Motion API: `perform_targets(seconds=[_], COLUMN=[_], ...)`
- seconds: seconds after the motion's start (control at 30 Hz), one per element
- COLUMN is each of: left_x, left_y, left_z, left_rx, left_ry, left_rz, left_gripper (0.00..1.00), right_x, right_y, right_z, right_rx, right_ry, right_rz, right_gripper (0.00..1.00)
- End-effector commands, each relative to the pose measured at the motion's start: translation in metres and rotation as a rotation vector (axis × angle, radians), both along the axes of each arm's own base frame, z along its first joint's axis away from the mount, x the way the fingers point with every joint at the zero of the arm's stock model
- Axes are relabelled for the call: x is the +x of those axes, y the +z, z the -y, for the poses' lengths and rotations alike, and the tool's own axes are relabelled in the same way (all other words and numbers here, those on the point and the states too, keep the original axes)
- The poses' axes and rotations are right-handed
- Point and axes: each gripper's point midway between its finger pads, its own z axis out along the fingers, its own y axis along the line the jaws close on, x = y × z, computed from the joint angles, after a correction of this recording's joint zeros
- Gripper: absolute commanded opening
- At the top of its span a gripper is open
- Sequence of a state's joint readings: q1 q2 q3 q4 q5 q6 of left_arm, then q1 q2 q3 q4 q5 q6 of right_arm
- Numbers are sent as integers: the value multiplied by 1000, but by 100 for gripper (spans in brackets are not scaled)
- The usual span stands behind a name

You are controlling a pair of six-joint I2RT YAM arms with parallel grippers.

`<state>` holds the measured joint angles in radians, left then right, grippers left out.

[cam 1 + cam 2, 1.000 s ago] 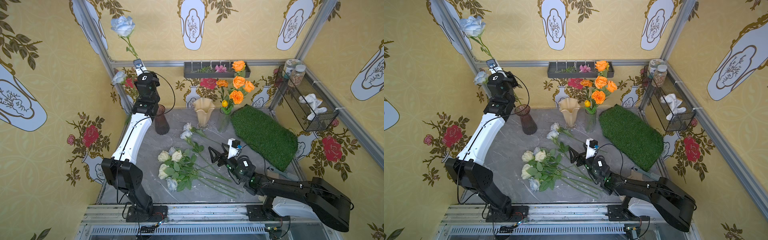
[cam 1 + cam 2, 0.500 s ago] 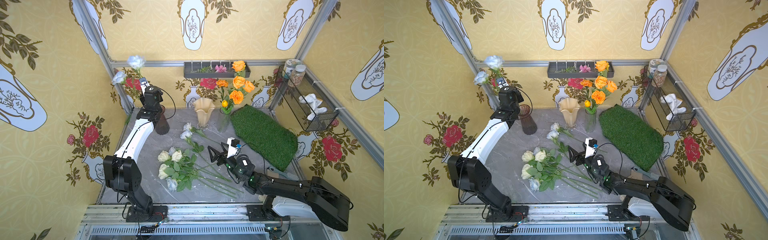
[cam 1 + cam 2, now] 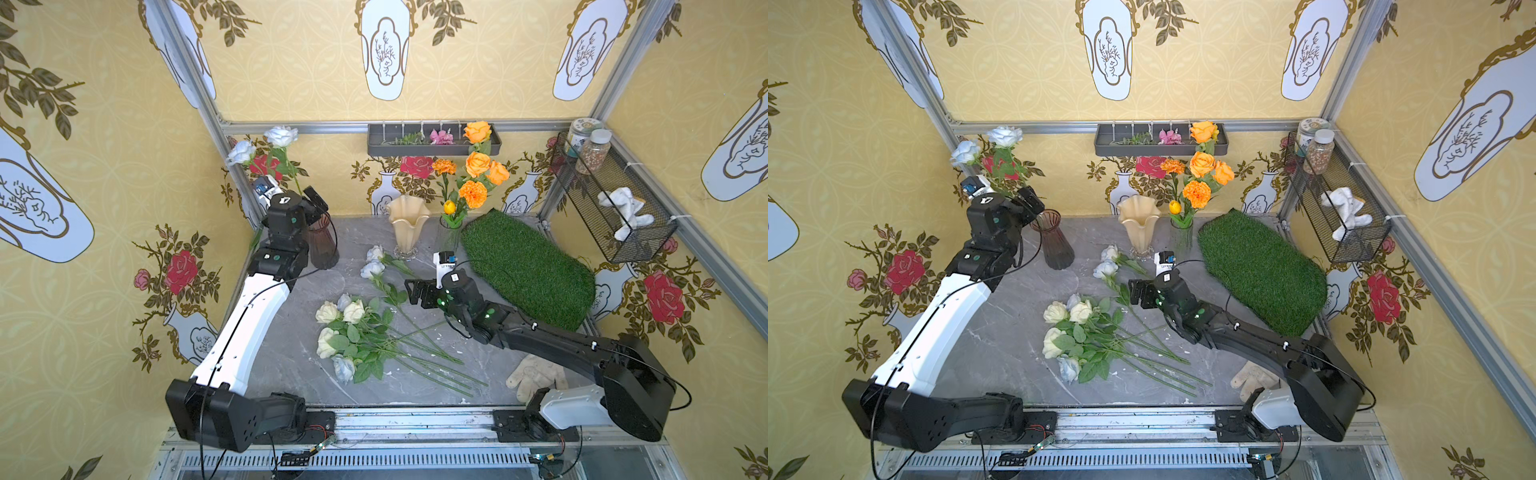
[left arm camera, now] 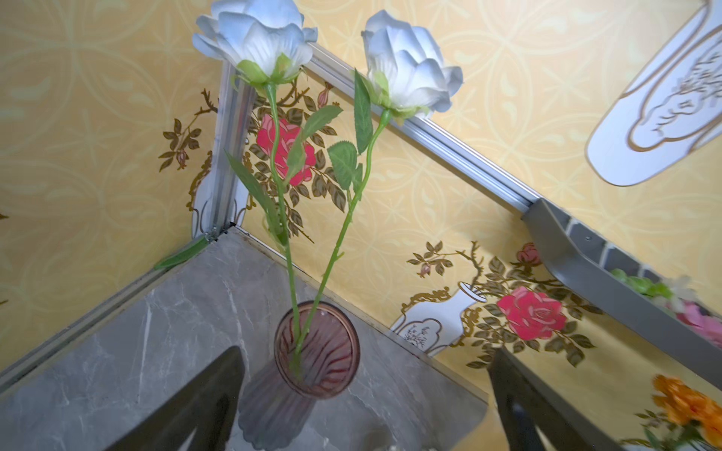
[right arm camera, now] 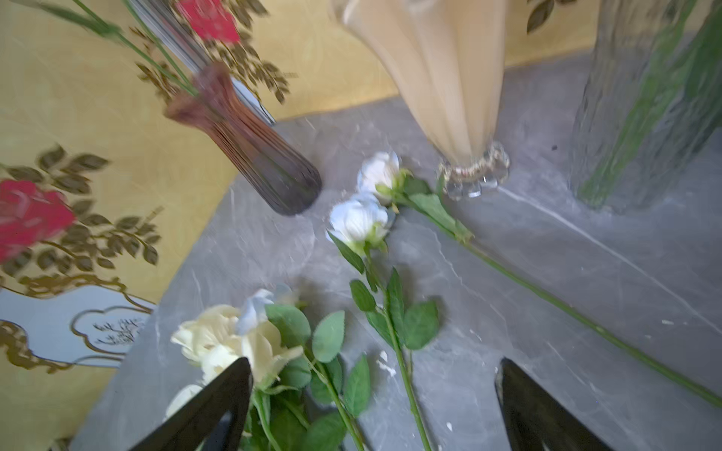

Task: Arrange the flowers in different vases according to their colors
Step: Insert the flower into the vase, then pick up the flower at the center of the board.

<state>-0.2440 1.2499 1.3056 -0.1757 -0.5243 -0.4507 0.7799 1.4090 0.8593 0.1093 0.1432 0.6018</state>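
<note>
The left pincer (image 3: pixel 312 204) stands wide open right beside the mouth of the purple vase (image 4: pixel 269 414) and grips nothing. The two pale blue roses (image 4: pixel 258 35) stand in that vase on their own, their stems meeting at its mouth.

The step in hand looks like clearing away from the vase, and it wants care. Draw back with the jaws kept wide and well off the stems and leaves — a snagged leaf could drag a rose out or tip the narrow vase.

The right pincer (image 3: pixel 415 293) is open too. It hovers above the stem of a pale blue rose (image 5: pixel 357 220) lying on the tabletop (image 3: pixel 357 232), with a second one just beside it near the foot of the cream vase (image 3: pixel 407 224). The cream roses (image 3: pixel 327 311) lie in a tangled heap nearer the front, and the orange flowers (image 3: pixel 478 164) fill the clear vase (image 3: pixel 448 239). For the next pick, it seems best to pinch one stem mid-length, clear of the heap.
</note>
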Motion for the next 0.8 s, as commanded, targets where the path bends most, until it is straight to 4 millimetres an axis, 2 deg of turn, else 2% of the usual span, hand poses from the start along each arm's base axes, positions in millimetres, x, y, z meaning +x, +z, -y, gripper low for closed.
perform_targets(seconds=[0.0,0.1,0.2,0.3,0.5,0.63,0.77], left_x=[-32,-66,-92,-110,-127,-135,-140], left_y=[-17,-34,-60,-93,-152,-188,-186], left_z=[21,38,53,58,73,74,72], left_rx=[-100,-159,-198,-223,-332,-393,-420], left_ry=[-68,-120,-162,-174,-232,-233,-253], left_rz=[-21,-24,-58,-97,-181,-218,-168], left_gripper=[100,100,100,100,100,100,100], right_x=[-13,-13,-11,-10,-11,-14,-19], right_y=[-35,-49,-62,-76,-96,-110,-125], right_z=[0,-1,2,0,-10,-10,-11], right_rx=[-98,-144,-182,-232,-314,-348,-385], right_ry=[25,18,-10,-5,32,47,64], right_rz=[-181,-243,-296,-375,-457,-518,-578], right_gripper=[100,93,88,75,58,49,45])
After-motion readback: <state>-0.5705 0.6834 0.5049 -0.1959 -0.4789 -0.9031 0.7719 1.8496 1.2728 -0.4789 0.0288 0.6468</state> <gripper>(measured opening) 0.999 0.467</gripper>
